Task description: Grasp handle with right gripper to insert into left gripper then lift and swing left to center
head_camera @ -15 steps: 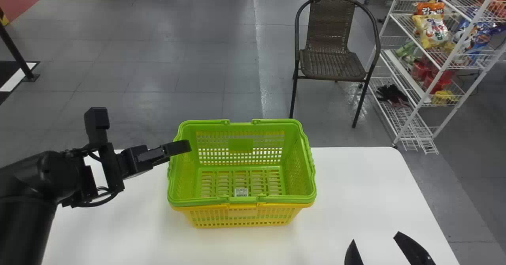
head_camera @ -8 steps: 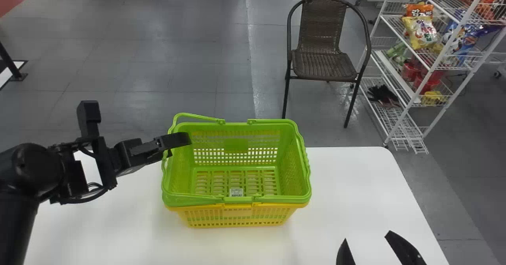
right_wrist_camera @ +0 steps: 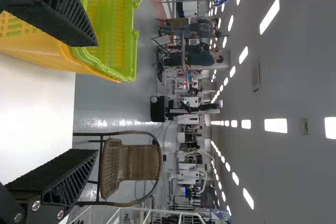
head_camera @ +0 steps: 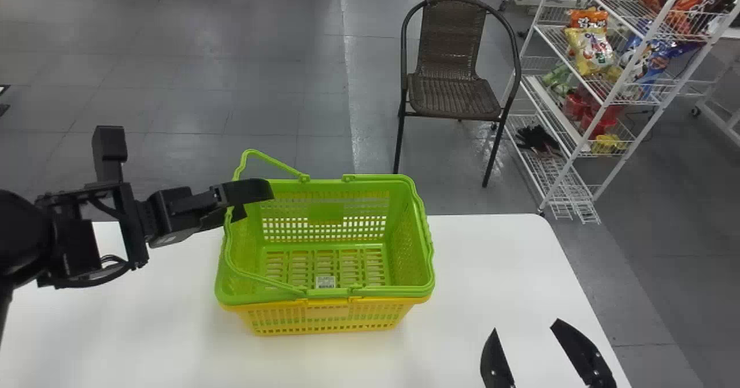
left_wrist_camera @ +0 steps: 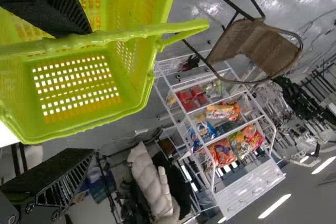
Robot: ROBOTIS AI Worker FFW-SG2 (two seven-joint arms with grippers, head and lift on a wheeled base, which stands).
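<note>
Visibly higher than one second earlier: the handle [left_wrist_camera: 131, 31], at the left claw [head_camera: 189, 162], its jaws spread.
In the left wrist view, the handle crosses one finger near its tip; the green basket [head_camera: 404, 291] sits nested in the yellow basket [head_camera: 326, 320] on the worktop [head_camera: 491, 261]. Right claw [head_camera: 526, 326]: jaws parted, near the worktop's right edge.
</note>
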